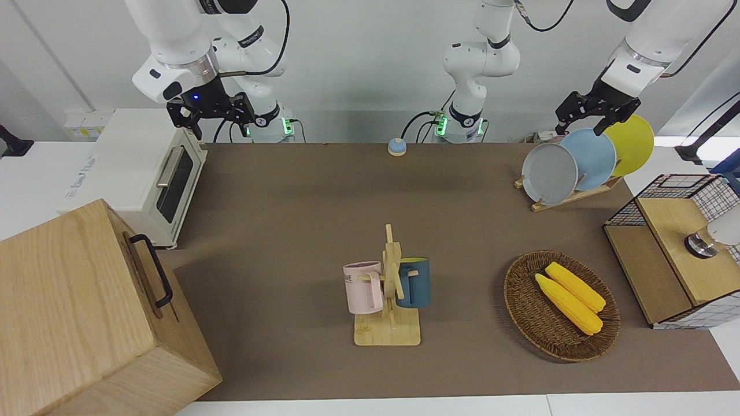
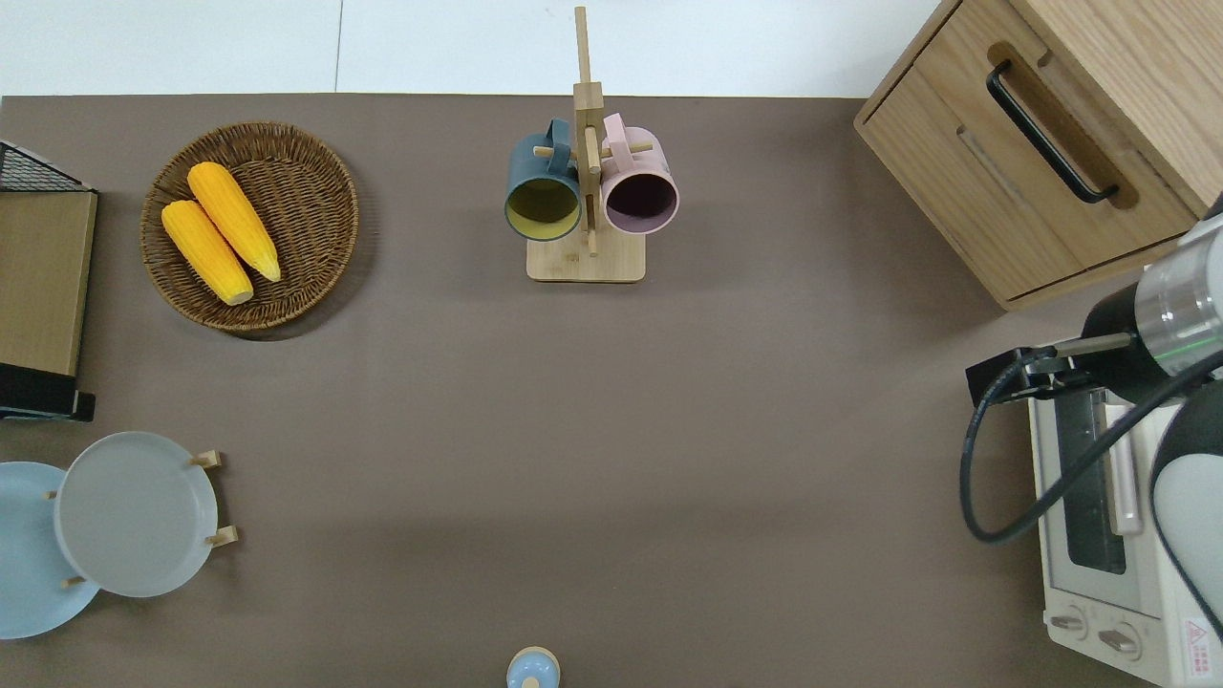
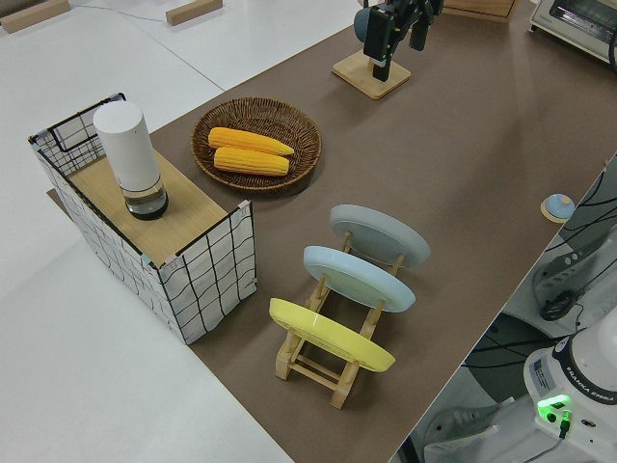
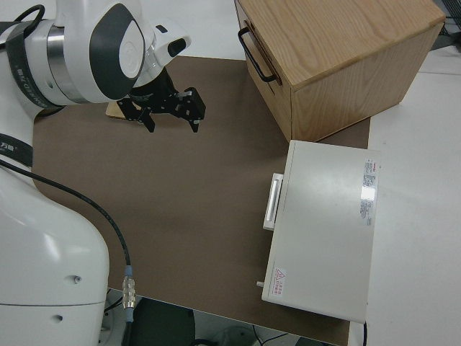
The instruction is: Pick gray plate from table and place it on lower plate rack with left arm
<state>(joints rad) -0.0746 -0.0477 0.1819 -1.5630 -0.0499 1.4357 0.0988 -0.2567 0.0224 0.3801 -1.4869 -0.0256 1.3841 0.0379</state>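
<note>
Three plates on the lower plate rack (image 1: 569, 198) — gray plate (image 1: 549, 173), blue (image 1: 594, 151), yellow (image 1: 631, 143), left gripper (image 1: 595, 112) above, jaws apart.

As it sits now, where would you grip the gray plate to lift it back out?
The gray plate stands tilted in the lower plate rack, at the end slot, beside the light blue plate. I would pinch its upper rim from above: that edge is exposed, while the pegs hold the lower edge.
</note>
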